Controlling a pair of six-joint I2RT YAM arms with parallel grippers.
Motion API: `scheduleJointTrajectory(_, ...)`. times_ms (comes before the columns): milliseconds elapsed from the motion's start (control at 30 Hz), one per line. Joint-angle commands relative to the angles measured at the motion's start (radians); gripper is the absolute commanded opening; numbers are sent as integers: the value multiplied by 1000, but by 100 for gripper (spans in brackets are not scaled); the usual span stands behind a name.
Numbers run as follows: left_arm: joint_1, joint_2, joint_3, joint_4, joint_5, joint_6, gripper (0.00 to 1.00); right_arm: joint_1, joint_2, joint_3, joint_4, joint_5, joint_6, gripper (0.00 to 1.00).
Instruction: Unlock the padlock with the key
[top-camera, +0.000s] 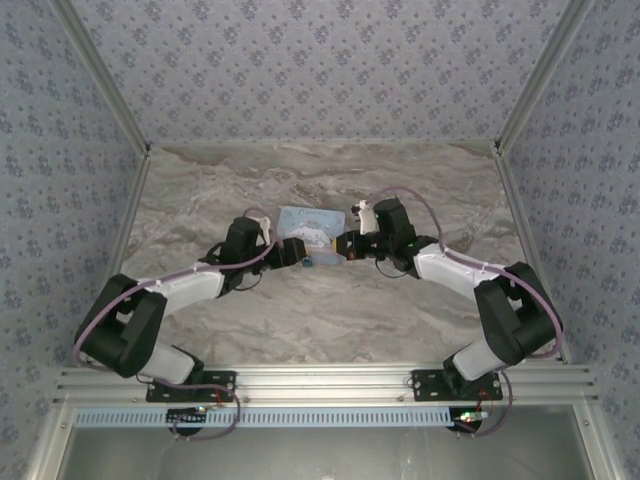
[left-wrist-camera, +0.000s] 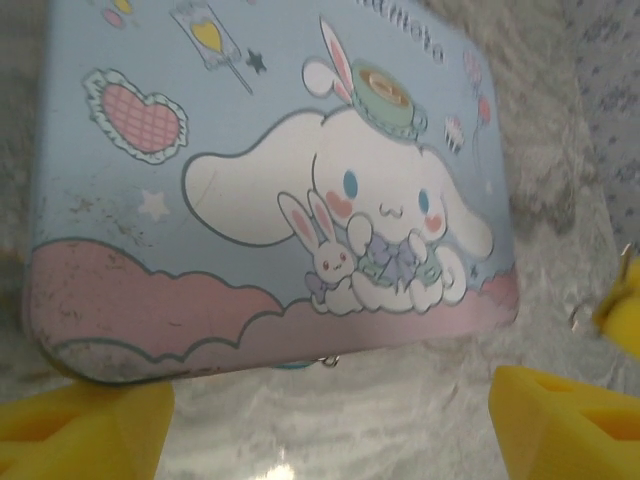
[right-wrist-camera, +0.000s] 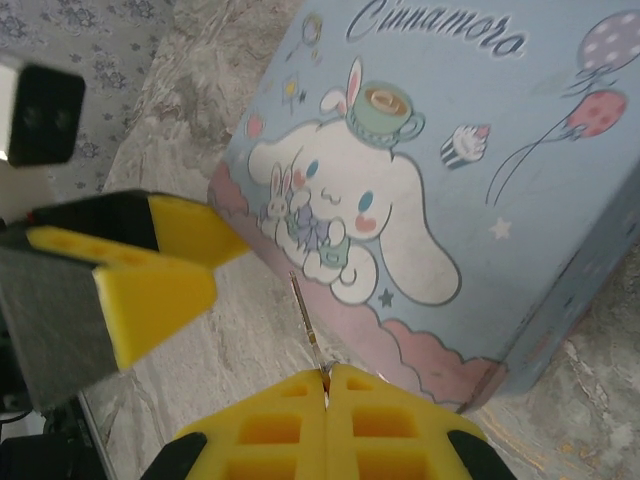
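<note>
The light-blue cartoon-printed tin (top-camera: 306, 225) lies flat on the marble table. At the middle of its near edge a teal sliver with a silvery tip peeks out: the tiny padlock (left-wrist-camera: 297, 364), mostly hidden by the tin's rim. It appears as a small blue spot (top-camera: 308, 265) in the top view. My left gripper (left-wrist-camera: 325, 445) is open just in front of it, its yellow fingers (left-wrist-camera: 85, 428) wide apart and holding nothing. My right gripper (right-wrist-camera: 327, 375) is shut on the key (right-wrist-camera: 305, 312), whose thin blade points at the tin's (right-wrist-camera: 430, 190) pink lower edge.
Both grippers (top-camera: 298, 252) (top-camera: 347, 245) meet at the tin's near side, a few centimetres apart. The left gripper's fingers (right-wrist-camera: 150, 275) loom close at the left of the right wrist view. Patterned walls enclose the table (top-camera: 300, 320) on three sides.
</note>
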Motion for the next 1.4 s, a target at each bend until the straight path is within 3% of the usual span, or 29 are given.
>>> scheduleJointTrajectory(0, 30, 38, 43, 73, 10, 50, 82, -8, 33, 48, 35, -31, 20, 0)
scheduleJointTrajectory(467, 41, 73, -33, 163, 67, 66, 83, -41, 154, 102, 107, -70, 59, 0)
scheduleJointTrajectory(1367, 21, 260, -11, 296, 128, 52, 70, -32, 243, 151, -52, 10, 16, 0)
